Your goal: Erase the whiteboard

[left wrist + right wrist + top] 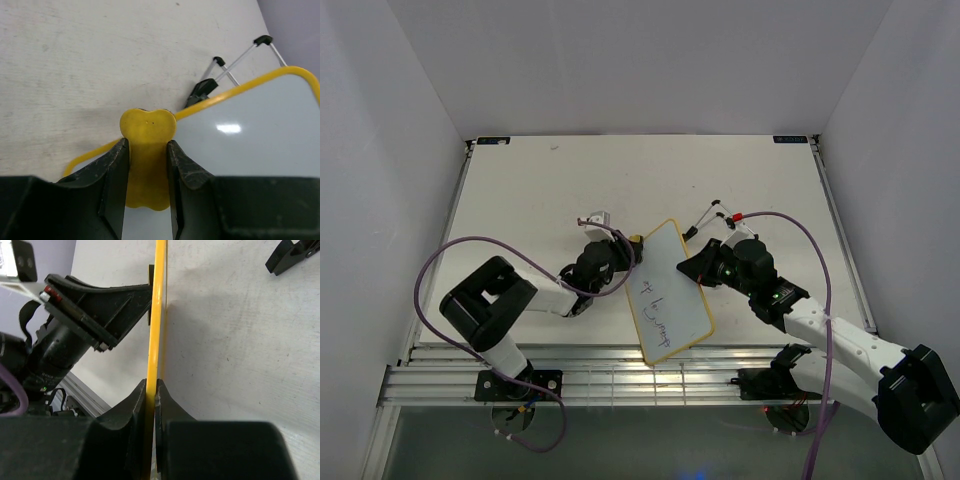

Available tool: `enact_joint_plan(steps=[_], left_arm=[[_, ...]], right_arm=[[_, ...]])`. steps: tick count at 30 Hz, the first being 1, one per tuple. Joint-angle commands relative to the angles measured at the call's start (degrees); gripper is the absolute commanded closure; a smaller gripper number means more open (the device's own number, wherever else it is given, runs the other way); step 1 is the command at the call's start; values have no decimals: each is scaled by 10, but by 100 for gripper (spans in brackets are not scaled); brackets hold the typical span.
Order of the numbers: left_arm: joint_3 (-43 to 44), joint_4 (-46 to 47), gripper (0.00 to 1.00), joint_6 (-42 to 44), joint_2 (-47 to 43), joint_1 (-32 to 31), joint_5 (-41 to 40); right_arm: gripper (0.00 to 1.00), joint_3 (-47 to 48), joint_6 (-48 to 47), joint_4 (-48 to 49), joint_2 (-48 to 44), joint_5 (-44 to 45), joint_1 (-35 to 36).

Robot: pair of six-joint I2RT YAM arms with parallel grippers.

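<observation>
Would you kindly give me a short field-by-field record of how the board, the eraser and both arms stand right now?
whiteboard: centre of table, yellow frame
writing: purple, on the board's nearer half, not wiped
left fingers: shut on eraser
eraser: yellow, at the board's far edge, apart from the writing
right fingers: clamped on the board's frame
wire stand: on table beyond the board

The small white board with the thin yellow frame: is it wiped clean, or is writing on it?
Not clean. The top view shows dark handwriting on the near part of the yellow-framed whiteboard.
</observation>
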Motion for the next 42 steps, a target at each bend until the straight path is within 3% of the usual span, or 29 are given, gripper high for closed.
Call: enact_joint_plan(steps=[1, 10, 22, 27, 32, 35, 42], left_arm=[[5, 13, 91, 32, -2, -75, 69], [-8, 37, 91, 61, -32, -108, 128], [-119, 41, 91, 19, -14, -110, 26], [-159, 36, 91, -33, -19, -112, -36], [-172, 20, 91, -81, -19, -112, -49], [-162, 28, 91, -64, -18, -117, -25], [-112, 82, 91, 5, -13, -194, -8]], right_arm=[[92, 20, 9, 105, 6, -122, 21], [92, 18, 5, 105, 2, -115, 20], [92, 26, 23, 87, -18, -72, 19], [92, 34, 18, 34, -42, 5, 19], [92, 24, 16, 10, -66, 48, 19], [92, 13, 16, 17, -58, 37, 20], [92, -6, 30, 62, -31, 13, 19]])
